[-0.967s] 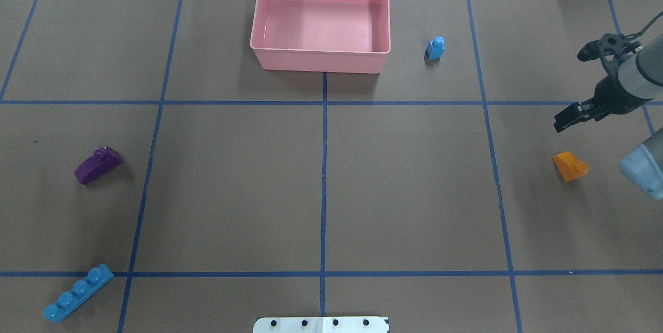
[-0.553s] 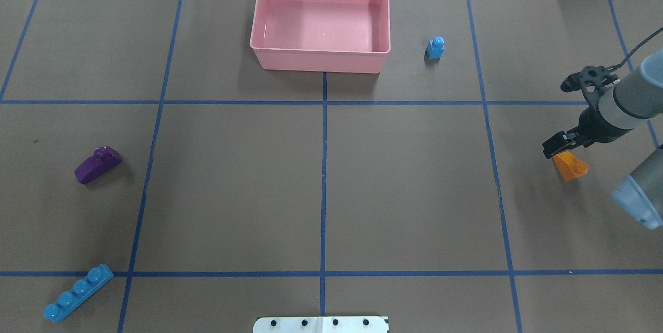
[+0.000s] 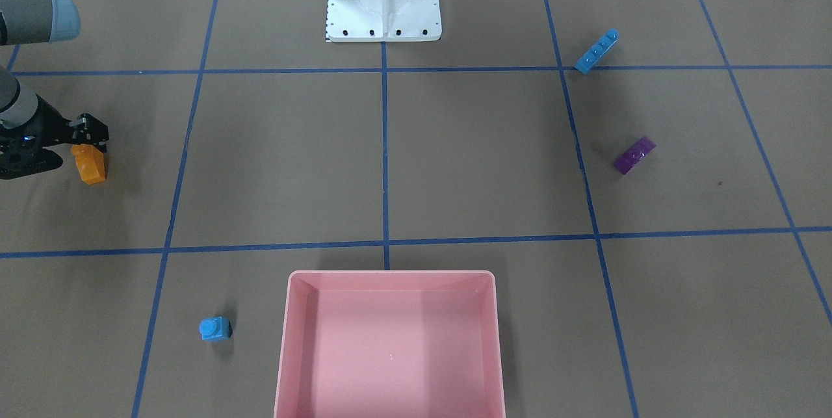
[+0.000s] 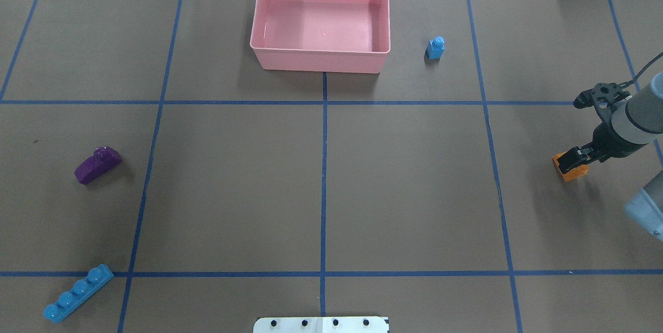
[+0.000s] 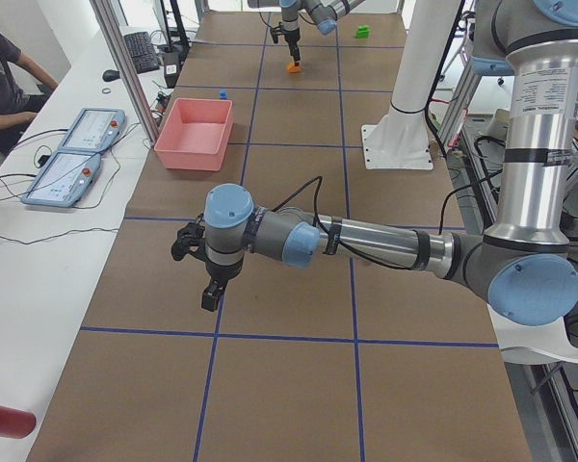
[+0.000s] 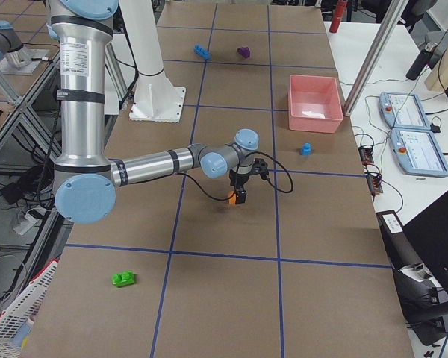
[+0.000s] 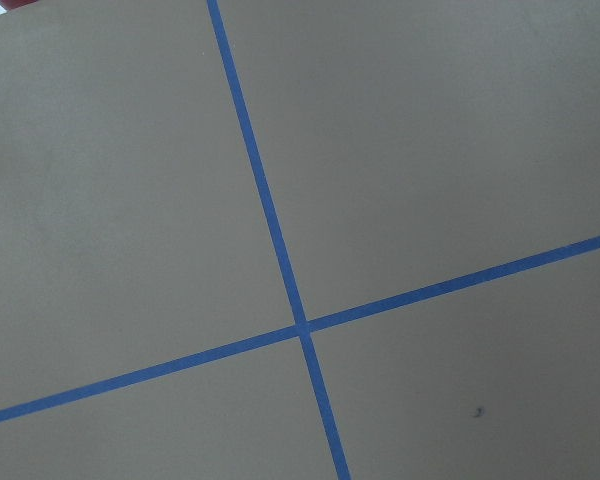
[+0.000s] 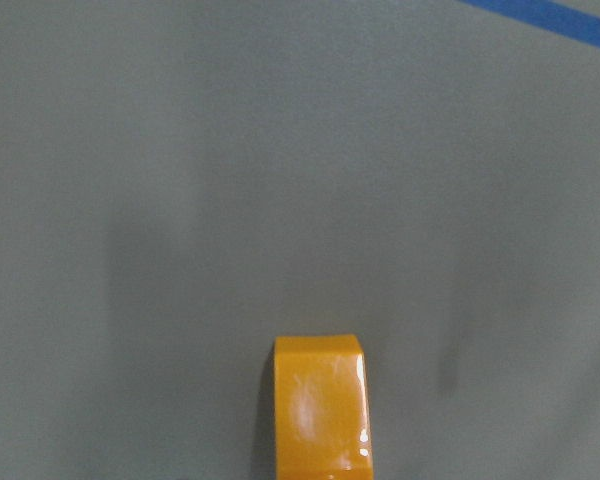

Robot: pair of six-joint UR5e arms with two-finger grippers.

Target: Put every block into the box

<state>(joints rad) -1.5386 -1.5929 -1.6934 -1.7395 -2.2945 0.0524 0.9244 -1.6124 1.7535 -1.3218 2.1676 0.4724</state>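
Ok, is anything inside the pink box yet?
Nothing shows inside the pink box: its floor is bare in both the overhead and front views. Overhead, the near wall hides a thin strip of floor, and the front view cuts off the box's far end.

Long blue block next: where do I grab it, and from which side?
Come from straight above the long blue block and pinch its two long sides at mid-length. It lies flat, studs up, diagonal to the tape lines, so turn the wrist to match; its narrow width probably suits the jaws.
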